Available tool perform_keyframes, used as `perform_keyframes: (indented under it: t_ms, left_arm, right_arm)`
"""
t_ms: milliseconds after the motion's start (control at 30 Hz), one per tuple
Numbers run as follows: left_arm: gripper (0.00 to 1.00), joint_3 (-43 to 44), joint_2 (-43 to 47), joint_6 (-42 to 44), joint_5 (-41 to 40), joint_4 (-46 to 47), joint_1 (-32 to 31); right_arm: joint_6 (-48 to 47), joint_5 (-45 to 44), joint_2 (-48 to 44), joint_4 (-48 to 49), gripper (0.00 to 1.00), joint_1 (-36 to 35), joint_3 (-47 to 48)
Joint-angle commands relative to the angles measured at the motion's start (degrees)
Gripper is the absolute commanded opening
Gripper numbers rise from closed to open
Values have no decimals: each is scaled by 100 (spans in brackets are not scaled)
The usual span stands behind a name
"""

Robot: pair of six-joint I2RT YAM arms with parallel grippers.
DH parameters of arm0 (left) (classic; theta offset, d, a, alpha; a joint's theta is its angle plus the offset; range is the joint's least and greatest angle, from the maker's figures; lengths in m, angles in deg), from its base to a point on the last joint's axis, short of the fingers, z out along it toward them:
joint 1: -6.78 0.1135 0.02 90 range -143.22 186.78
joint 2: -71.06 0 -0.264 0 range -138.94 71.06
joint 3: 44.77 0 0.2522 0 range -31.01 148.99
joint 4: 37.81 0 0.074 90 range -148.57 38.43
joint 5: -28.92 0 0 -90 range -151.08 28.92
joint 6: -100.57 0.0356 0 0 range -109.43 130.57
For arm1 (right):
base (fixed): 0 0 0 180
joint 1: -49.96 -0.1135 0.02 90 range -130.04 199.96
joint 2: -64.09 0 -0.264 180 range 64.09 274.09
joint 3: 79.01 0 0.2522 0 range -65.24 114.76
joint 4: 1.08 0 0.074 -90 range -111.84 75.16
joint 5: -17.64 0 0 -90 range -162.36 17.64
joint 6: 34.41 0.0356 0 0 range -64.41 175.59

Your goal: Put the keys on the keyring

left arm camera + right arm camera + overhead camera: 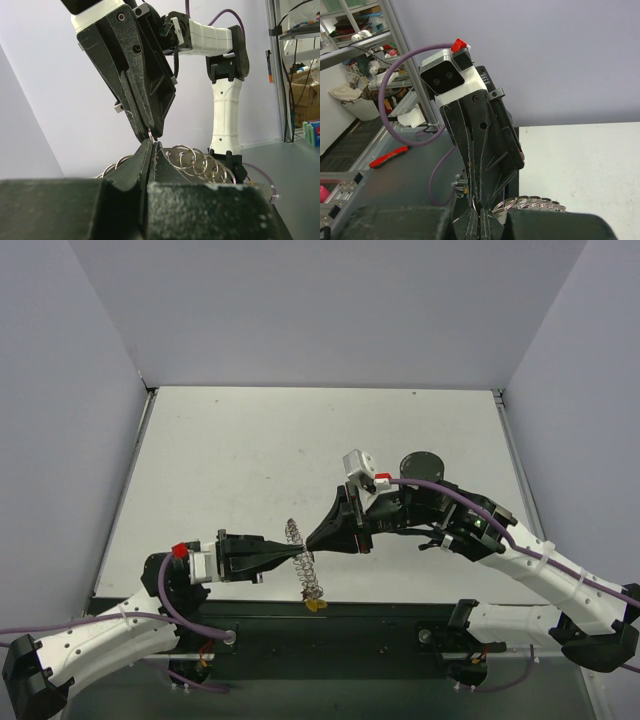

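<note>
Two claws, left claw point(298, 558) and right claw point(312, 538), both pressed together, tips pinching keyring point(293, 531) near desk point(250, 460) front edge. Keyring light, springy, slippery wire: grip single loop, not whole coil. Top view alone shows yellow key point(317, 605) at near end; wrist views separate loops

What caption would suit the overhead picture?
The left gripper and right gripper pinch the coiled keyring tip to tip, a yellow key at its near end.

No readable text, labels, brands or numbers in any view.
</note>
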Motion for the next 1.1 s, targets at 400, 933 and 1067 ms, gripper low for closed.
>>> perform_keyframes:
  t_ms: [400, 933, 1067]
  left_arm:
    - [0, 426, 280, 233, -127, -276, -19]
    - [42, 1874, 632, 523, -646, -3536, -19]
    - [44, 2771, 307, 523, -804, -4854, -19]
  right_arm:
    - [-102, -1, 71, 20, 0, -56, 85]
    - [-692, 25, 317, -869, 0, -56, 629]
    - [-876, -106, 396, -1167, 0, -56, 840]
